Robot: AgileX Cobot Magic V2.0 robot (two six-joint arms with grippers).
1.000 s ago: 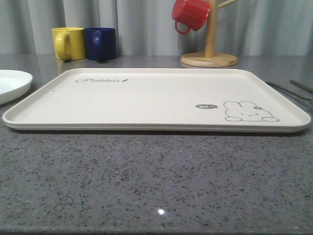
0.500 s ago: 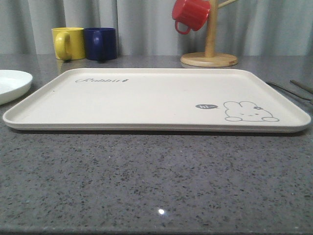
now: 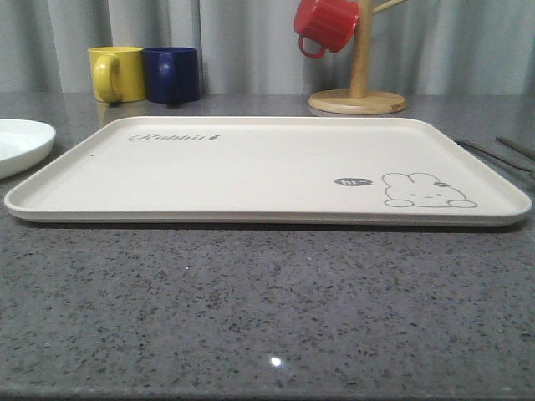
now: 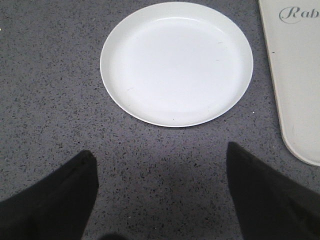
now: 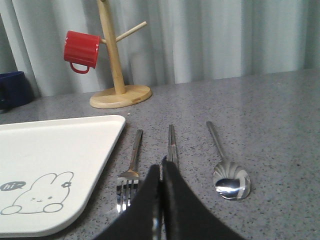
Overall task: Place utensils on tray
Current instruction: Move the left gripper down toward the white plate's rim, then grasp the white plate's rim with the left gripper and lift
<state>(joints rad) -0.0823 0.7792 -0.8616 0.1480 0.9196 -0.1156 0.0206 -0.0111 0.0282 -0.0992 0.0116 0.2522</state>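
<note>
The cream tray (image 3: 251,167) with its rabbit drawing lies bare in the middle of the grey table. To its left sits the white plate (image 4: 176,62), also seen at the front view's left edge (image 3: 21,146). My left gripper (image 4: 160,149) hangs open over bare table just short of the plate. To the right of the tray (image 5: 60,145) lie the fork (image 5: 131,170), the chopsticks (image 5: 172,140) and the spoon (image 5: 227,172), side by side. My right gripper (image 5: 160,164) is shut on nothing, above the table.
A yellow mug (image 3: 117,73) and a blue mug (image 3: 171,73) stand behind the tray at the back left. A wooden mug stand (image 3: 358,100) with a red mug (image 3: 326,25) hanging on it is at the back right. A curtain closes the back.
</note>
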